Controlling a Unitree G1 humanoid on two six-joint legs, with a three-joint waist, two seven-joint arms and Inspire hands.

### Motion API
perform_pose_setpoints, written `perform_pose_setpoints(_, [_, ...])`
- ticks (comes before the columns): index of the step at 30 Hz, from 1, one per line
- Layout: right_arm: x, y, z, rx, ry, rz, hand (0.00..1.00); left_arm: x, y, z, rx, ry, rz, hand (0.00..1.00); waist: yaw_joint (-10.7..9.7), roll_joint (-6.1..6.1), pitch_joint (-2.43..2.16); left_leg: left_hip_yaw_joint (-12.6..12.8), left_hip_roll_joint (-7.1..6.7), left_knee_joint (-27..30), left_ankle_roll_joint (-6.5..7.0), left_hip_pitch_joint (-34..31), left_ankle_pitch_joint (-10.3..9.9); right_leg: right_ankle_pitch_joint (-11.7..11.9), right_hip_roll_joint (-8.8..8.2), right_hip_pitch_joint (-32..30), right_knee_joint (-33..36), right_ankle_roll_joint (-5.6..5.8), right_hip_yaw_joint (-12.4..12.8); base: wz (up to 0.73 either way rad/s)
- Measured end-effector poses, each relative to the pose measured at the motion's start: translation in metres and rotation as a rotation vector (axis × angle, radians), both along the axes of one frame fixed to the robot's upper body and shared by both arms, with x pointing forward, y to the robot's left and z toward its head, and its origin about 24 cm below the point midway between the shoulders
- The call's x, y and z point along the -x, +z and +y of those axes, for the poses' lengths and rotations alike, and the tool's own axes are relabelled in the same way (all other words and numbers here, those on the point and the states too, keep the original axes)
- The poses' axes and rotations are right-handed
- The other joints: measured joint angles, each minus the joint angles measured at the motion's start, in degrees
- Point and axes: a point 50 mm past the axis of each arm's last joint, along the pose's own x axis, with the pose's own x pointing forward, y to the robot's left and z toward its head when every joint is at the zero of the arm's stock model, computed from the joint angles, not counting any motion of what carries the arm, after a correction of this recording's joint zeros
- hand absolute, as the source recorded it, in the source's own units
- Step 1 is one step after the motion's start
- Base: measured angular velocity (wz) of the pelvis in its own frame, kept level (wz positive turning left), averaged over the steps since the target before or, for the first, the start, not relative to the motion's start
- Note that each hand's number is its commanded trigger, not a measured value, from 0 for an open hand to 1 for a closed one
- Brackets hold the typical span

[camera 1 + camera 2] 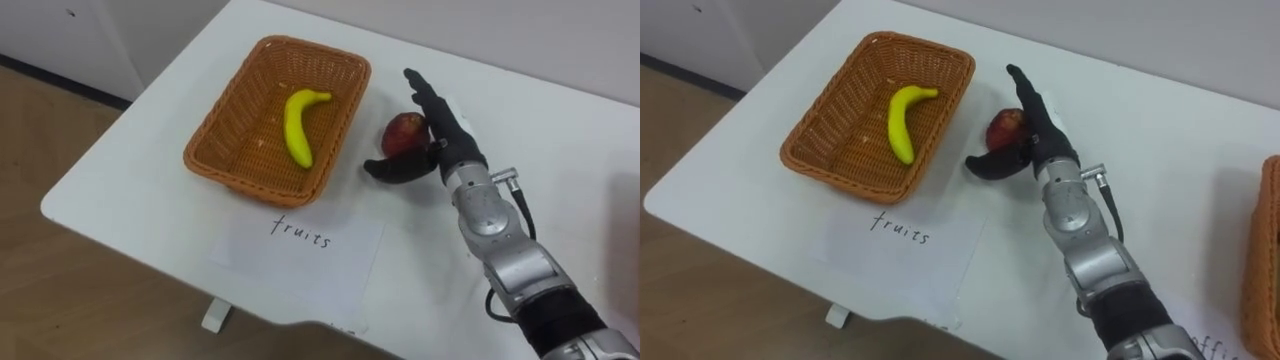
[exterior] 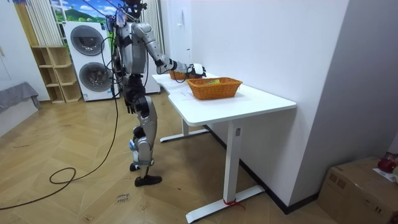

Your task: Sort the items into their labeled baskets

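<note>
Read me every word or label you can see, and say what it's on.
"fruits": handwritten on the paper lying in front of the basket.
Writing on a second sheet at the lower right edge of the right eye view: cut off, unreadable.
Room view: any print is too small to read.

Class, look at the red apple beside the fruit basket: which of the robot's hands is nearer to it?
Right. The right hand lies against the apple, fingers straight along its right side, thumb in front. The left hand appears to hang by the robot's hip, well away.
</note>
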Motion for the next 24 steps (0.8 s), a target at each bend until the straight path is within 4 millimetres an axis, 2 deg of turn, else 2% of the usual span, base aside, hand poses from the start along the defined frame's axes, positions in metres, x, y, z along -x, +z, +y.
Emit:
perform_pose_setpoints(12, [0.0007, -0.0059, -0.0025, -0.007, -0.005, 0.032, 0.0, -0.0003, 0.0001, 0.0005, 0.005, -0.002, 0.002, 0.0, -0.02, -0.14, -0.02, 0.04, -0.02, 0.02, 0.0, 0.03, 0.0, 0.01, 0.1, 0.03, 0.01, 0.01, -0.03, 0.0])
perform_pose_setpoints(13, [0.0007, -0.0059, -0.0025, -0.007, -0.005, 0.032, 0.4, -0.0003, 0.0001, 0.0005, 0.005, -0.002, 0.002, 0.0, -0.02, -0.17, -0.01, 0.03, -0.02, 0.02, 0.0, 0.05, 0.0, 0.01, 0.06, 0.03, 0.0, 0.01, -0.03, 0.0])
perform_pose_setpoints(14, [0.0007, -0.006, -0.0026, -0.007, -0.005, 0.032, 1.0, -0.0003, 0.0001, 0.0005, 0.005, -0.002, 0.002, 0.0, -0.04, -0.21, 0.01, 0.03, -0.01, 0.02, 0.0, 0.07, 0.0, 0.01, 0.04, 0.05, -0.02, 0.01, -0.03, 0.0])
perform_pose_setpoints(24, [0.0011, -0.0085, -0.005, -0.002, -0.011, 0.044, 1.0, -0.0009, 0.0004, 0.0009, 0.004, -0.003, -0.001, 0.0, -0.09, -0.45, -0.01, 0.04, 0.0, 0.09, 0.0, 0.07, 0.0, 0.01, -0.07, 0.09, 0.0, 0.01, -0.02, 0.0])
